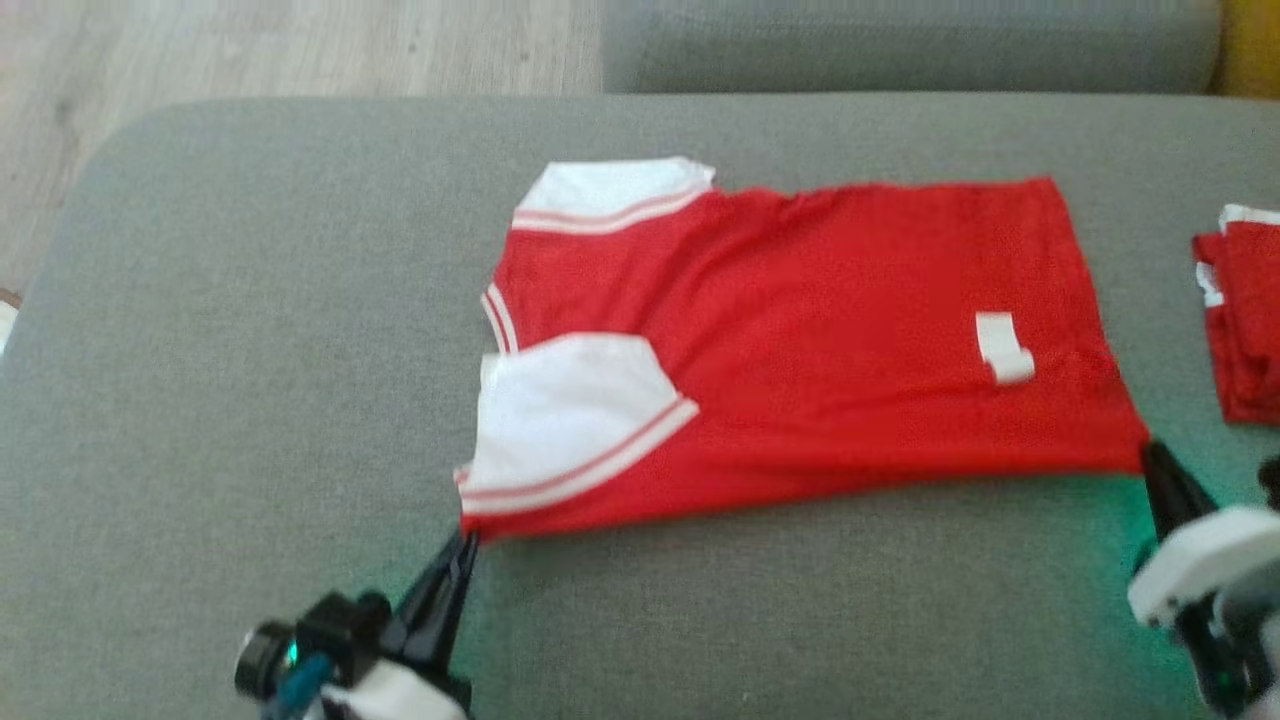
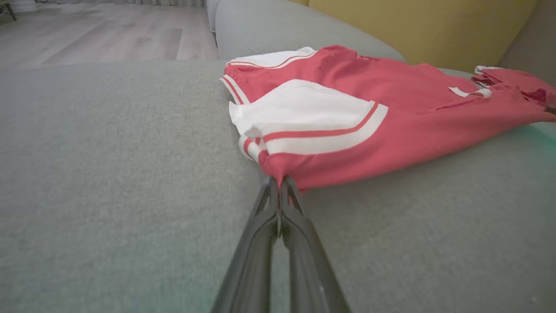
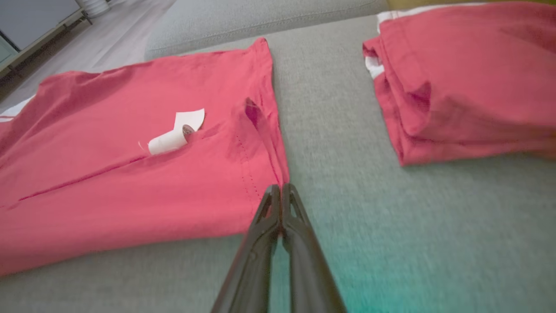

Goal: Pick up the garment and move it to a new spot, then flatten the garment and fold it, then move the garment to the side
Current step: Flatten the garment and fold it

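The garment (image 1: 800, 330), a red shirt with white sleeves, is laid out flat near the middle of the grey cushion (image 1: 250, 400), its sleeves turned toward the robot's left and its hem toward the right. The near sleeve (image 1: 570, 420) is folded over the red body, with its striped cuff slanting toward the front edge. A white label (image 1: 1003, 347) is seen curled on the cloth close to the hem. The left gripper (image 1: 468, 545) is closed, its fingers pressed together on the garment's near left corner, just below the striped cuff; in the left wrist view the cloth is bunched where it is pinched. The right gripper (image 1: 1150, 455) is likewise closed, its tips clamped on the near corner of the hem, and the front edge of the garment is stretched between the two grips. A second red pile (image 1: 1240, 330), folded, is set on the same cushion further right, apart from the hem with bare cushion between. A wooden floor (image 1: 250, 50) is visible beyond the cushion's far left corner, and a green tint is cast on the cushion beside each gripper
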